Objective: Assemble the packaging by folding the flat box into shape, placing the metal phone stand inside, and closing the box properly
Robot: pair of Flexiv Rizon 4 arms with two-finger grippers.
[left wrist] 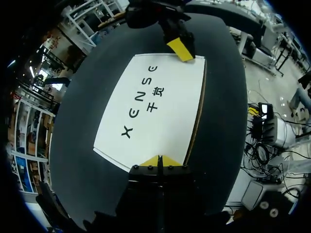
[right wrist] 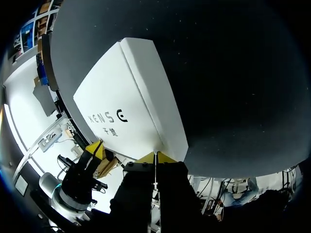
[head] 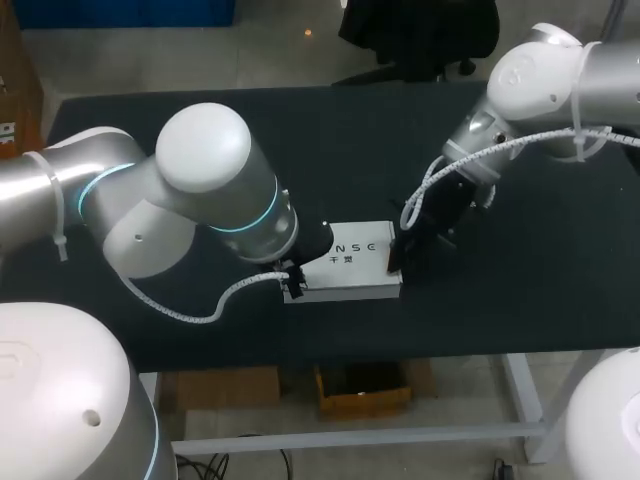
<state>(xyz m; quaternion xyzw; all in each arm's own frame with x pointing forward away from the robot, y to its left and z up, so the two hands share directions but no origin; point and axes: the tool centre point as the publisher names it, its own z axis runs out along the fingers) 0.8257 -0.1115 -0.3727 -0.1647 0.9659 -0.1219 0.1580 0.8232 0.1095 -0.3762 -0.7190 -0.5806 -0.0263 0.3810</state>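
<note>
A white box (head: 348,262) with dark print lies closed and flat on the black table (head: 520,290), near its front middle. My left gripper (head: 293,272) is shut, its yellow tips together against the box's left end. At the box's right end my right gripper (head: 397,258) is shut too, tips touching the lid's edge. The left wrist view has the box (left wrist: 150,107) stretching from my left gripper (left wrist: 160,160) to my right gripper (left wrist: 181,48). From the right wrist, the box (right wrist: 131,92) runs ahead of my right gripper (right wrist: 155,157) towards my left gripper (right wrist: 95,149). No phone stand is in sight.
The table's front edge (head: 400,350) runs just below the box. My left arm's big white elbow (head: 205,175) hangs over the table's left half, and a braided cable (head: 215,305) loops beside the box. Bare black table lies behind and to the right.
</note>
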